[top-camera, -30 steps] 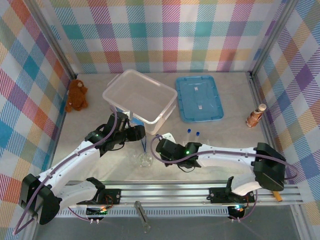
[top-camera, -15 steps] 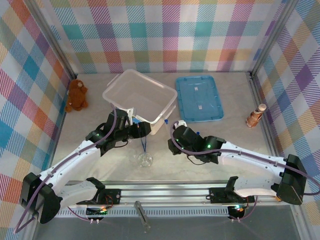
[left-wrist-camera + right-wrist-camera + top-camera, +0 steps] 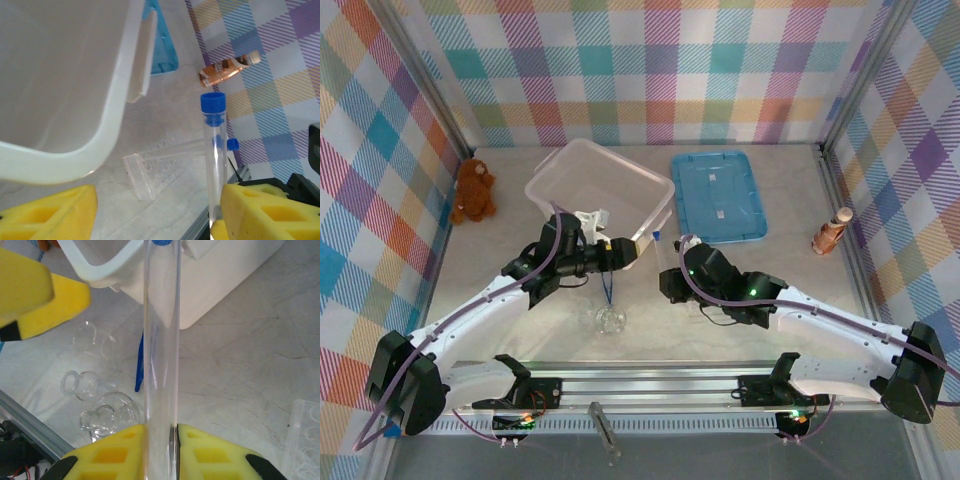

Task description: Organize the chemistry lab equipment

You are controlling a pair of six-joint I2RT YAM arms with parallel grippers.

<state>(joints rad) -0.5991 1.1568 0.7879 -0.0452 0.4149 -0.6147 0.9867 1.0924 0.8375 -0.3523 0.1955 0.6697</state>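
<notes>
My right gripper [image 3: 161, 432] is shut on a clear test tube [image 3: 161, 340] near its lower end and holds it about level, cap end towards the back. The tube's blue cap [image 3: 658, 237] stands just off the front corner of the clear bin [image 3: 552, 185]. My left gripper [image 3: 632, 250] is open beside that corner. In the left wrist view the tube [image 3: 214, 155] runs close by the inner side of one yellow finger [image 3: 270, 210]; I cannot tell whether they touch. The clear tube rack [image 3: 160, 167] lies flat on the table with another capped tube [image 3: 231, 145] standing in it. Round glassware [image 3: 611, 320] and dark-blue tweezers [image 3: 607, 285] lie in front.
A blue lid [image 3: 718, 195] lies to the right of the bin. A brown teddy bear [image 3: 473, 190] sits at the left wall and a brown bottle [image 3: 832, 232] stands at the right wall. The metal rail [image 3: 670, 385] runs along the near edge.
My right gripper has swung up and right from beside the glassware to the bin's front corner, carrying the tube. My left gripper has moved right, towards the tube.
</notes>
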